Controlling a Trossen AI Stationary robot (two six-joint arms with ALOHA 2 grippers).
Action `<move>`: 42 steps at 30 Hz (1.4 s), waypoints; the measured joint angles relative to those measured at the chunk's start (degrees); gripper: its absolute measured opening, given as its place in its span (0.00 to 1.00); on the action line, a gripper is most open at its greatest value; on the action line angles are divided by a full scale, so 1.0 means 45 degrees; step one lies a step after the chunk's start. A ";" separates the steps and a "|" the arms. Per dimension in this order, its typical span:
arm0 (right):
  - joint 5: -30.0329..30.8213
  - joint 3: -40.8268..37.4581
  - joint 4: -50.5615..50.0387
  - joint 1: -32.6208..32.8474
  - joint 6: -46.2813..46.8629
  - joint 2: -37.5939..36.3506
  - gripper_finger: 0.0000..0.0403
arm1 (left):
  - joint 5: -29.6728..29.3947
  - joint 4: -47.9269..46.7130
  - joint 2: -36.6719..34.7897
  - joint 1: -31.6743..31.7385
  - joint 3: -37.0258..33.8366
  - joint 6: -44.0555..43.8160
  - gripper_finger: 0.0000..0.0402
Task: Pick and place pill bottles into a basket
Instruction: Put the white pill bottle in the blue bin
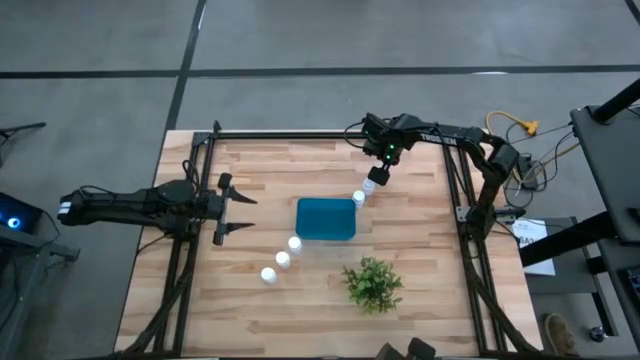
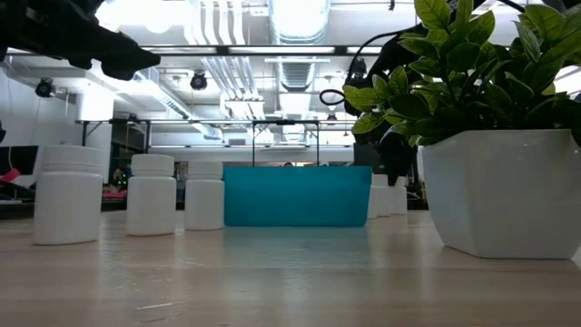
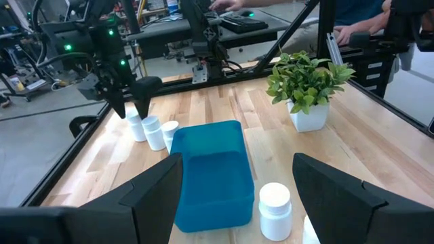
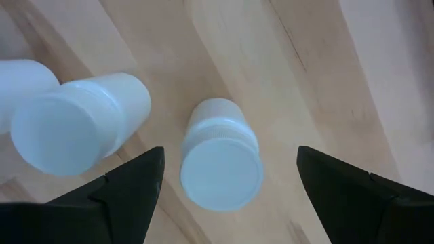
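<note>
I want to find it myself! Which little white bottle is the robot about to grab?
Find the blue basket in the middle of the table. Off its far right corner, three pill bottles run in a slanted line toward the right arm. It's the last bottle in that line, farthest from the basket, the only one sitting between the open fingers of the right pincer.

Robotics lab or workshop, exposed ceiling ducts [image 2: 300, 18], equipment benches [image 3: 203, 27], concrete floor [image 1: 90, 60]
</note>
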 joint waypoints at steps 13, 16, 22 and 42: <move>-0.0300 -0.0122 0.0203 0.0000 0.0078 0.0000 0.80 | -0.0001 -0.0002 0.0000 0.0003 0.0000 0.0000 0.65; -0.0324 -0.0193 0.0243 0.0000 0.0074 0.0000 0.80 | -0.0002 -0.0002 0.0000 -0.0001 0.0000 0.0000 0.65; -0.0319 -0.0335 0.0305 0.0000 0.0097 -0.0010 0.80 | 0.0001 -0.0002 0.0000 0.0003 0.0000 0.0000 0.65; -0.0305 -0.0607 0.0775 -0.0010 -0.0104 -0.0015 0.56 | 0.0001 -0.0002 0.0000 0.0003 0.0000 0.0005 0.65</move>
